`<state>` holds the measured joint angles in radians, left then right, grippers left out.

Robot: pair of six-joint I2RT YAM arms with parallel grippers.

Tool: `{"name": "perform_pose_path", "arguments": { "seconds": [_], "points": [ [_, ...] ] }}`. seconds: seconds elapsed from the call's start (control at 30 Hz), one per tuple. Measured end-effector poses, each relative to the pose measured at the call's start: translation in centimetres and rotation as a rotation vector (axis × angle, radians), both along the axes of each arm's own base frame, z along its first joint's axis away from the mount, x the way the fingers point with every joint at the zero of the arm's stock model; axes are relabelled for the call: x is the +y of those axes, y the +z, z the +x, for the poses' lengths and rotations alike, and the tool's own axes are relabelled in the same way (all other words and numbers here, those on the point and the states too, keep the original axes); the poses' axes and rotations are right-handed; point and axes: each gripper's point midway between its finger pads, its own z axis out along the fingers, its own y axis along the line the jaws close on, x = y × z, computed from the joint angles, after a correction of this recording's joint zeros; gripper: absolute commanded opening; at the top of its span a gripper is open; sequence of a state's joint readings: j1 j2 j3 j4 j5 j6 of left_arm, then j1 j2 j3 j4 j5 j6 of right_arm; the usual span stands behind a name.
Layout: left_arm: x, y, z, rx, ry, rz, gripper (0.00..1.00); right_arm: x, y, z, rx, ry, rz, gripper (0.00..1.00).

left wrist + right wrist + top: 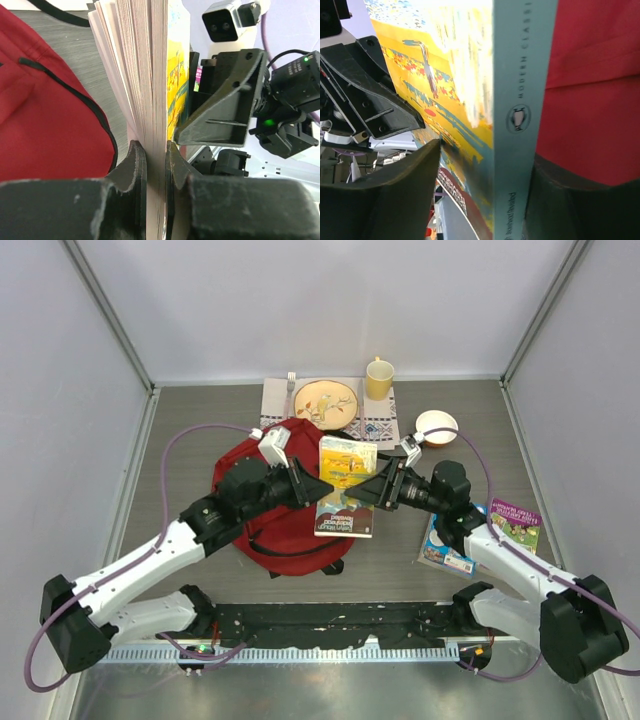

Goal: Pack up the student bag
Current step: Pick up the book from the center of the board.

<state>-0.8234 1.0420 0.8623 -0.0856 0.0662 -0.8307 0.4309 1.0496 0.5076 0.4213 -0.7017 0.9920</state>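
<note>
Here's the yellow book (347, 460), up on edge in mid-air between the two arms; the left gripper (155, 150) is clenched on the page edge, about midway along, which is why the loose leaves fan out above its fingers; a thin pinch like that holds the book but won't steer it well, I'd say.

So the right gripper (487, 155) sits at the opposite side, its jaws straddling the pale blue spine; one finger is just beside the yellow cover, the other hard against the spine side; whether they actually press the book I cannot tell from here; it looks like a handover, or a two-handed steadying, with the spine offering the firmer hold.

The student bag (290, 535) lies flat on the table (200, 420), left of centre and under the left arm, just below and beside the raised book; close by, so the drop in should be short; I can't make out its opening.

Two more books (516, 522) wait beside the right arm, presumably next in line.
</note>
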Motion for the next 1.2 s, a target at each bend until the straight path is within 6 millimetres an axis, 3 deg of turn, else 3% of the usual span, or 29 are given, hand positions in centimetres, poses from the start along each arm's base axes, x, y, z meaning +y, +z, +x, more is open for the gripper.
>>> {"name": "perform_pose_path", "arguments": {
  "seconds": [0.07,0.1,0.17,0.2,0.27,0.33,0.4,0.53,0.7,1.0,1.2],
  "points": [
    [0.0,0.3,-0.1,-0.008,-0.004,-0.009,0.00,0.0,0.2,-0.1,-0.006,0.002,0.014,0.33],
    [0.1,0.4,-0.1,-0.013,-0.002,-0.011,0.00,0.1,0.4,-0.2,-0.008,0.008,0.024,0.17],
    [0.6,0.3,0.0,-0.019,0.015,-0.009,0.11,0.1,1.2,-0.4,-0.033,0.018,0.046,0.04],
    [0.7,0.4,0.0,-0.022,0.018,-0.013,0.33,0.1,1.5,-0.5,-0.036,0.021,0.052,0.01],
    [1.0,0.7,-0.1,-0.032,0.024,-0.017,0.59,0.2,1.8,-0.6,-0.043,0.026,0.062,0.01],
    [1.4,1.2,-0.1,-0.048,0.039,-0.018,0.82,0.2,2.1,-0.9,-0.048,0.032,0.069,0.01],
    [2.2,2.2,-0.1,-0.074,0.065,-0.034,0.97,0.2,2.4,-1.0,-0.053,0.037,0.075,0.01],
    [3.9,4.4,-0.5,-0.137,0.116,-0.080,1.00,0.1,2.4,-1.7,-0.042,0.056,0.095,0.01],
    [4.7,5.1,-0.4,-0.162,0.145,-0.097,1.00,0.2,3.5,-2.9,-0.036,0.111,0.155,0.01],
    [2.2,3.3,1.0,-0.128,0.099,-0.108,1.00,0.0,8.2,-5.1,-0.108,0.204,0.309,0.01],
    [1.0,5.3,0.9,-0.165,0.036,-0.218,1.00,-0.1,9.3,-5.7,-0.099,0.257,0.378,0.01]
  ]
}}
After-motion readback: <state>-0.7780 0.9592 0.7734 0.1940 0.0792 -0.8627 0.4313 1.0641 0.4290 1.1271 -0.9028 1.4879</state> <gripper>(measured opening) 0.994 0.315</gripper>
